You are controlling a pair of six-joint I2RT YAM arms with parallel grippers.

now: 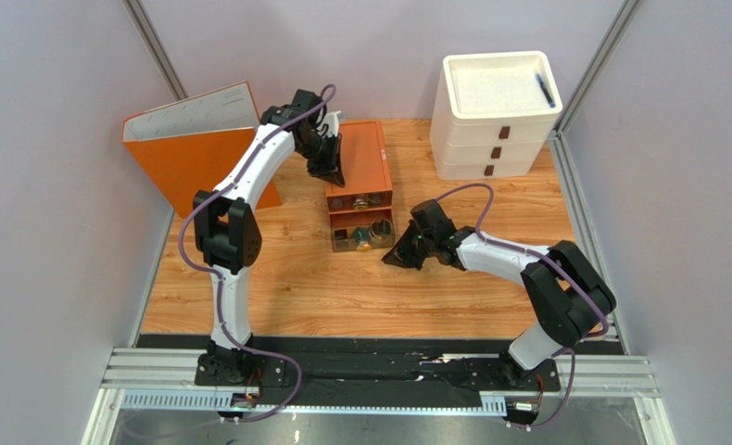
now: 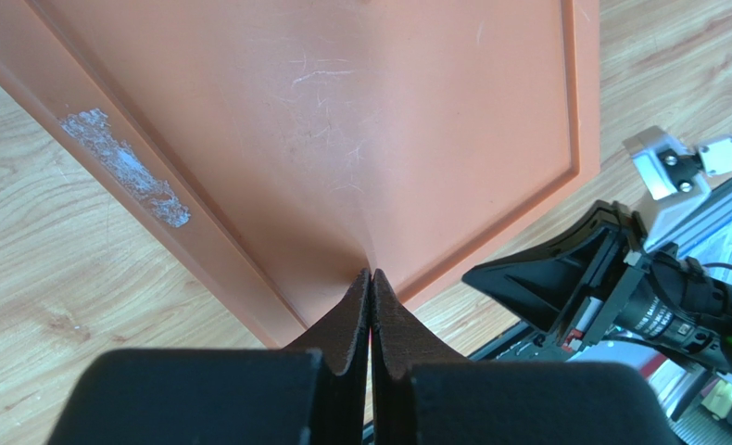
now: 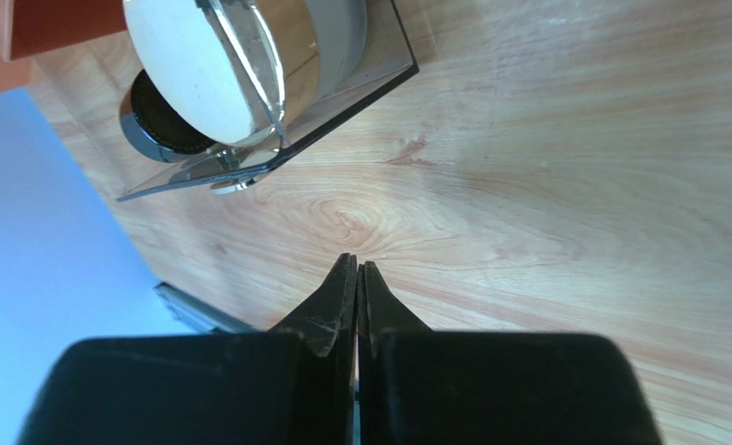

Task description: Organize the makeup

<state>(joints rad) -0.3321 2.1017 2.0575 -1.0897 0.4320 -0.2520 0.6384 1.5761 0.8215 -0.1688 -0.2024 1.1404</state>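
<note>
An orange organizer box (image 1: 361, 158) stands mid-table with the lower of two clear drawers pulled out at its front. Makeup lies in them: small items in the upper drawer (image 1: 360, 199) and a round gold jar (image 1: 364, 243) in the lower one. In the right wrist view the gold jar (image 3: 240, 65) with its cream lid and a small black round pot (image 3: 161, 125) sit inside the clear drawer (image 3: 342, 102). My right gripper (image 3: 357, 264) is shut and empty over bare wood, just right of that drawer. My left gripper (image 2: 372, 273) is shut, its tips on the box's orange top (image 2: 342, 139).
A white stack of drawers (image 1: 495, 116) stands at the back right with a black pen (image 1: 546, 90) lying on top. An orange and white binder (image 1: 198, 148) leans at the back left. Grey walls close in both sides.
</note>
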